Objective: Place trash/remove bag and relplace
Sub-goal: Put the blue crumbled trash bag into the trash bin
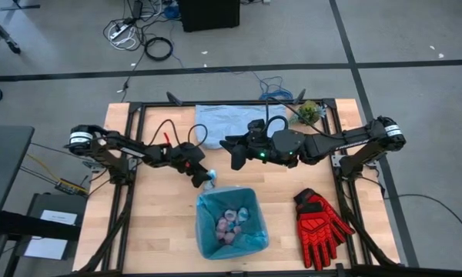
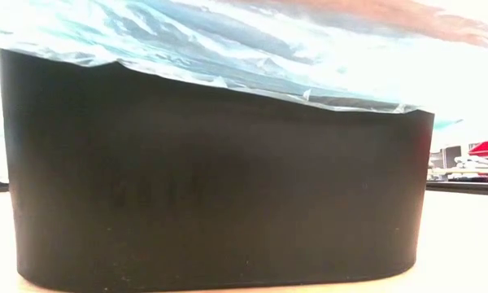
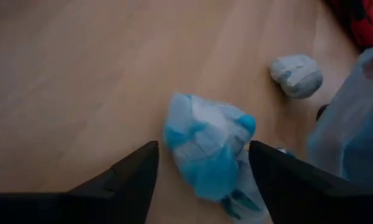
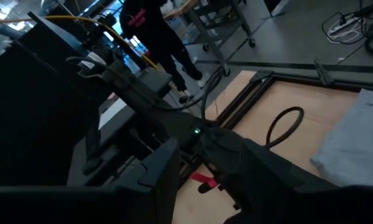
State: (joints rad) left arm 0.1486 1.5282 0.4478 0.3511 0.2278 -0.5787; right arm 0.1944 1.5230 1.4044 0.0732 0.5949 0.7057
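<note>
- Blue-and-white paper wad on the bare wood just outside the bin's back-left corner, sitting between the two dark fingers of the left gripper; no long axis to speak of, roughly round.
- Fingers spread to either side of the wad, gaps visible on both flanks, so not yet clamped.
- Second, greyer wad lying further out on the table, well apart from the fingers.
- Cyan bin liner draped over the rim of the black bin, pink and pale wads already inside.
- Left arm clearly the nearer one to the loose wad; bin opening just beside it, towards the table's front.
- Right gripper hanging over mid-table behind the bin, fingers apart and holding nothing, away from any wad.
- Likely next: close, lift, carry the short way over the rim.
</note>
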